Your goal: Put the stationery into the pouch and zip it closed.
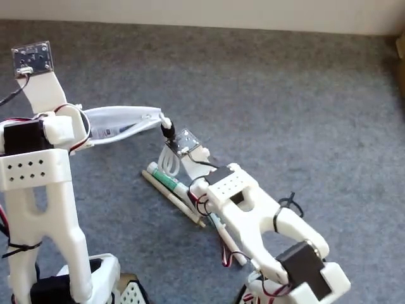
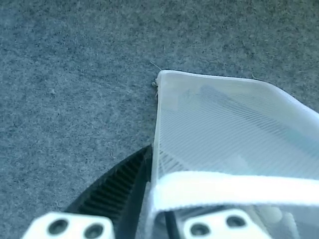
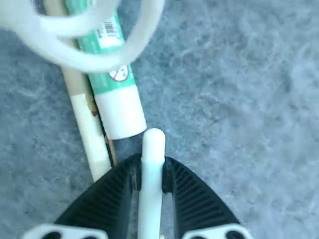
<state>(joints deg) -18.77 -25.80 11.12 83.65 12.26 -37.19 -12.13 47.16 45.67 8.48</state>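
Note:
A white mesh pouch is held above the grey carpet, its black zipper pull at the end nearest the middle. My left gripper is shut on the pouch's other end; in the left wrist view the mesh pouch sits between the jaws of the left gripper. My right gripper is down on the carpet beside a green-and-white marker and a beige pencil. It is shut on a thin white pen, whose tip is beside the marker and the pencil.
A blurred white loop hangs close to the right wrist camera. The white pen lies partly under the right arm. Bare carpet stretches to the back and right. A wall edge runs along the far side.

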